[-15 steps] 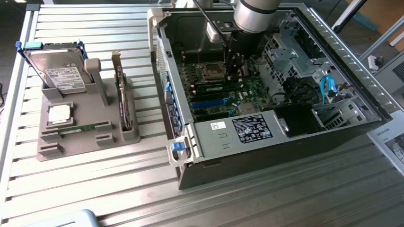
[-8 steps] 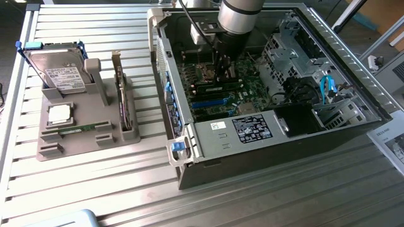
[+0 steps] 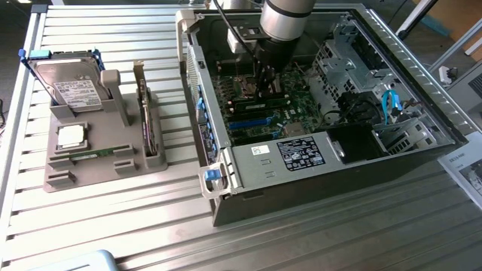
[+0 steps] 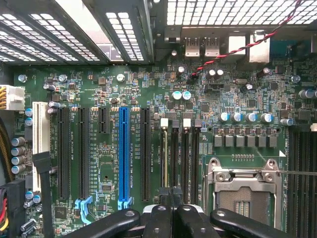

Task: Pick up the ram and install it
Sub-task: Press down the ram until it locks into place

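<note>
Down inside the open computer case [image 3: 249,169], my gripper [image 3: 263,93] hangs over the motherboard [image 3: 301,104]. A long dark ram stick [image 3: 260,105] stands in a memory slot right under its tips. In the wrist view the two black fingers [image 4: 161,218] are pressed together, so the gripper [image 4: 171,196] is shut. The ram [image 4: 165,158] shows edge-on as a thin pale line in one slot, running out from the fingertips. The tips do not pinch it but only rest above it. Another green ram stick [image 3: 98,153] stands on edge in the grey fixture [image 3: 105,169].
The grey fixture on the exterior view's left also holds a silver hard drive [image 3: 71,87] and an upright card [image 3: 143,110]. Beside the memory slots are the open CPU socket [image 4: 242,188] and a blue expansion slot [image 4: 124,153]. Drive cages and cables [image 3: 388,107] crowd the case's right.
</note>
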